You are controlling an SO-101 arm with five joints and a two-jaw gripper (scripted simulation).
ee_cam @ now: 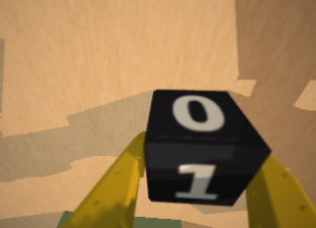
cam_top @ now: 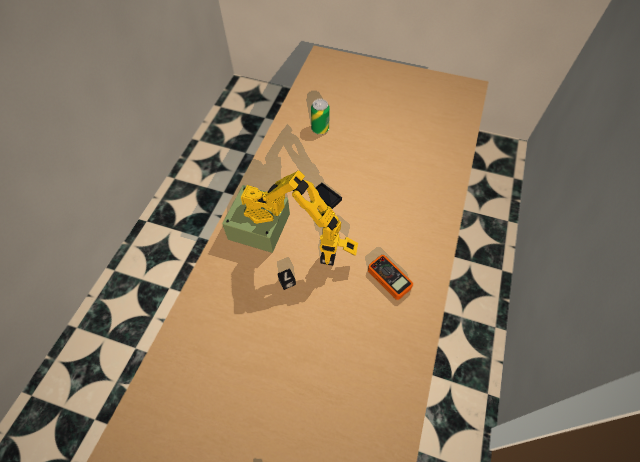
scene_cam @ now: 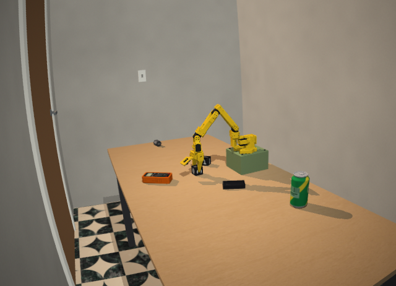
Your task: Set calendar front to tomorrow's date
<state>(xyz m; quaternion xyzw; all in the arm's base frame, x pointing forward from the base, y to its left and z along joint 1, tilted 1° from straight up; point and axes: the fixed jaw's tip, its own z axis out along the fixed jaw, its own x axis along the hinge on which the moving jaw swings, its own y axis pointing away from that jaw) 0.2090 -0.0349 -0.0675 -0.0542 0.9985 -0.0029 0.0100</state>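
Note:
My gripper (ee_cam: pixel 197 189) is shut on a black date cube (ee_cam: pixel 204 146), one yellow finger on each side. The cube shows a white 0 on its top face and a 1 on the face toward the camera. In the top and exterior views the gripper (cam_top: pixel 326 258) points straight down with the cube (scene_cam: pixel 196 169) at or just above the table. A second black cube (cam_top: pixel 286 279) stands on the table nearer the arm's base, and it also shows in the exterior view (scene_cam: pixel 206 160). The flat black tray (cam_top: pixel 328 194) lies apart from both cubes and holds nothing; it also shows in the exterior view (scene_cam: pixel 233 184).
An orange multimeter (cam_top: pixel 390 276) lies close to the gripper, on the side away from the base. A green can (cam_top: pixel 320 116) stands further along the table. The arm sits on a green box (cam_top: pixel 256 222). A small dark object (scene_cam: pixel 156 142) lies near the far table edge.

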